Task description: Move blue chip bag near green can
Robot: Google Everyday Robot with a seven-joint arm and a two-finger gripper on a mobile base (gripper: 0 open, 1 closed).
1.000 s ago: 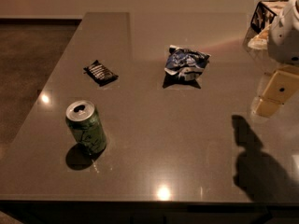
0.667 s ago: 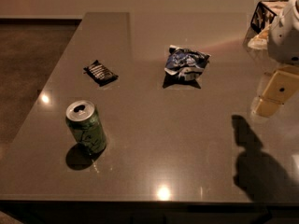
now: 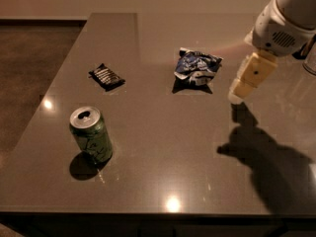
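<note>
One crumpled glossy blue chip bag (image 3: 196, 68) lies on the grey table (image 3: 163, 181). Just right of the bag hangs the cream gripper (image 3: 243, 87), empty, fully open. One green aluminium can (image 3: 92, 134) stands well left and nearer; one black ribbed packet (image 3: 106, 76) lies left.

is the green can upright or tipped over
Upright: the green can stands on its base, silver top facing up. The pincer hangs to the right of the blue chip bag, not touching it.
</note>
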